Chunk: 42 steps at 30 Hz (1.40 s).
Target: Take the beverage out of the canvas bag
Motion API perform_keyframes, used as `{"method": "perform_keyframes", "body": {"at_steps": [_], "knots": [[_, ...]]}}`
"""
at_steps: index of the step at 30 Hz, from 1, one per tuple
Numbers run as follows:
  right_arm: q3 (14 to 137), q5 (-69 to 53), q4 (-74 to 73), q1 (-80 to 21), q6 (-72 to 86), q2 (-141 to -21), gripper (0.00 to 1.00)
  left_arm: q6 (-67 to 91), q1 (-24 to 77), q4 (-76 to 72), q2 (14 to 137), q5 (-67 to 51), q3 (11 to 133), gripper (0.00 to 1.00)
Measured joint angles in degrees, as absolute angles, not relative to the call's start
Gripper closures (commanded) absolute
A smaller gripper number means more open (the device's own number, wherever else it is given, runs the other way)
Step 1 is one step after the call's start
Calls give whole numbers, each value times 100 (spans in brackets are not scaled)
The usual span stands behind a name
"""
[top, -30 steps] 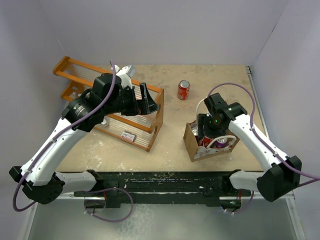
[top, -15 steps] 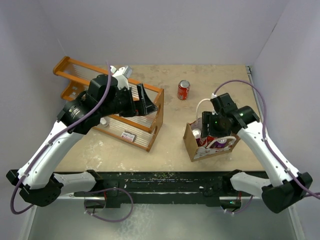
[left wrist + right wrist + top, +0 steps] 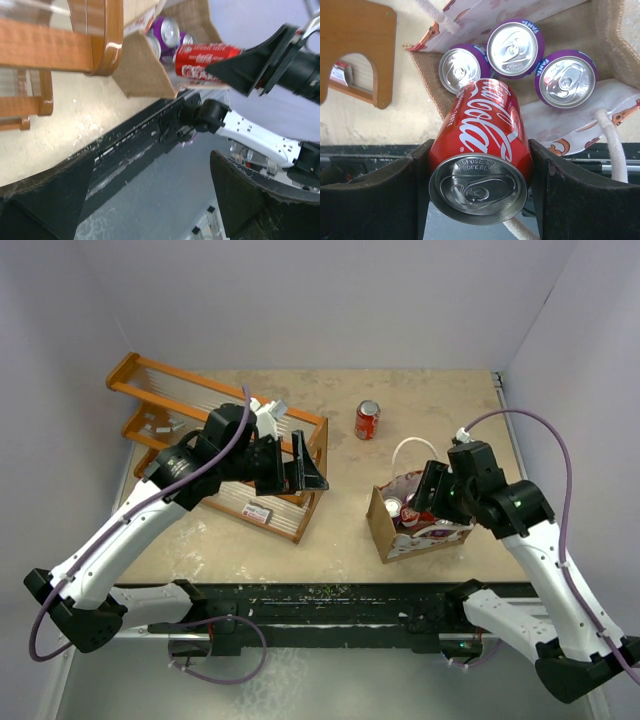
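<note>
Between the fingers of my right gripper sits a red cola can, clamped across its sides with its tab end facing my wrist. A second ago this gripper was sunk low in the canvas bag; now it has risen and drawn back toward my base, and the can has come up with it. The can hangs tilted above the bag's mouth. From my left wrist it looks clear of the rim, though its far end still hangs over the opening rather than beside it. Just beyond my fingertips three purple cans stand upright in the bag, undisturbed, and a white loop handle runs close past my right finger without snagging, as far as I can see. I judge the extraction itself as good as done: what remains is to carry the can sideways off the bag and set it on the table. A second red can already stands there, farther out from my gripper and well apart from the bag. My left gripper has swung a little nearer, its jaws spread wide and holding nothing, hovering beside the end of the wooden rack.
</note>
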State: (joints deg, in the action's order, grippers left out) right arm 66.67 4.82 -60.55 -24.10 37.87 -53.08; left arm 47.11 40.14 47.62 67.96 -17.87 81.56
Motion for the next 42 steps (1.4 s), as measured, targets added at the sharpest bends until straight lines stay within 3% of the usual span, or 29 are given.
{"method": "perform_keyframes", "body": {"at_steps": [7,15,19,34,42], "knots": [[6667,819,-5968,-2410,4547,-4886,100,4790,4014,4845,6678,-2032,7937,1],[6648,593,-5247,-2410,5212,-4206,100,5063,4014,4703,5850,-1354,7756,1],[6648,342,-4626,-2410,5218,-4213,100,4976,4014,4775,6001,-1129,7985,1],[7448,760,-2626,-2355,4128,-6790,100,3614,4014,5400,7424,-202,10082,1],[8071,683,-1629,-1671,4007,-8431,100,2644,4014,5850,7609,843,10989,1]]}}
